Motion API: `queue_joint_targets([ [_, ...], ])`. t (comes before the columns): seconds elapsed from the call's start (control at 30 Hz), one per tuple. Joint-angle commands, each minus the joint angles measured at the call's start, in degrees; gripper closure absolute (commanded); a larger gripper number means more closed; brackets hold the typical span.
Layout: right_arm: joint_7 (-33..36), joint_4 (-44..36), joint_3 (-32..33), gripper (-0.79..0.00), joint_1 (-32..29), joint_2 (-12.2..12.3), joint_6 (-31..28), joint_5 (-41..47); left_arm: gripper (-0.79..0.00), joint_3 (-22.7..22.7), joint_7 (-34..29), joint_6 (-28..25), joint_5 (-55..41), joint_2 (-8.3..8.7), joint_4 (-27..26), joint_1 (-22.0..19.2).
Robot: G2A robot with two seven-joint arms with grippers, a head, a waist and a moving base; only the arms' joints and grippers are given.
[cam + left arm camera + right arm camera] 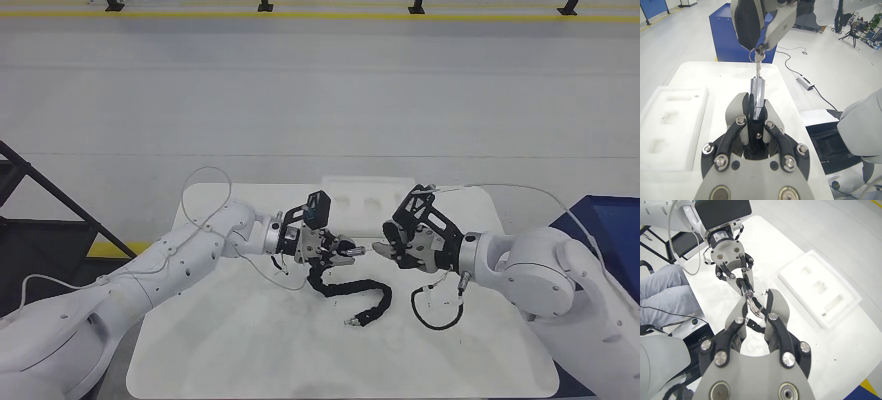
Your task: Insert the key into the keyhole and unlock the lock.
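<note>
Fingers (734, 108) of left gripper (756, 100) clamped on lock (757, 91). Right gripper (759, 47) open at key (758, 64) head, tip at keyhole (758, 76). Label (719, 236) on left wrist too small to read.

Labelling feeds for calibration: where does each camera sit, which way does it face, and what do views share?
Top view: above the arms, looking down at the table; both arms show.
Left wrist view: on the left wrist, looking along the left gripper holding the lock, toward the right gripper.
Right wrist view: on the right wrist, looking along its open gripper, back toward the left gripper.
Shared: both wrist views show key tip at lock and the foam tray.
</note>
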Motion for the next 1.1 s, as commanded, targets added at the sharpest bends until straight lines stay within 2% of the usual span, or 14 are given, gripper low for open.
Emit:
queue_joint_targets([
  [0.0,-0.3,-0.1,0.6,-0.785,-0.4,0.0,-0.6,0.6,0.0,0.0,-0.6,0.0,0.5,-0.13,0.8,0.1],
  [0.27,-0.8,0.3,3.0,-0.785,-1.4,0.2,-1.9,1.3,0.0,0.0,-4.2,0.0,2.1,-1.18,2.8,1.3],
  [0.43,-1.2,0.5,4.5,-0.785,-2.2,0.3,-2.4,1.4,0.0,0.0,-10.7,0.0,3.6,-2.26,4.0,2.9],
  [0.63,-1.5,0.3,6.1,-0.785,-4.0,0.5,-2.8,1.9,0.0,0.0,-19.2,0.0,1.0,-4.14,4.9,4.6],
  [0.67,-1.5,0.3,6.3,-0.785,-4.2,0.5,-2.9,1.9,-0.028,0.0,-20.4,0.0,0.6,-4.47,5.0,4.8],
  [0.73,-1.7,0.3,6.7,-0.785,-4.6,0.5,-3.0,1.9,-0.406,0.0,-22.6,0.0,0.0,-5.12,5.1,5.4],
  [0.77,-1.9,0.3,6.9,-0.785,-4.7,0.5,-3.2,2.0,-0.785,0.0,-23.8,0.0,-0.8,-5.44,5.3,5.7],
  [0.9,-3.1,1.6,7.6,-0.785,-5.1,0.5,-5.2,2.6,-0.785,0.0,-27.6,0.0,-5.3,-6.47,6.8,5.8],
  [1.07,-3.2,4.6,8.0,-0.785,-4.5,0.5,-9.7,2.8,-0.785,0.0,-25.2,0.0,-9.9,-6.56,7.9,3.4],
])
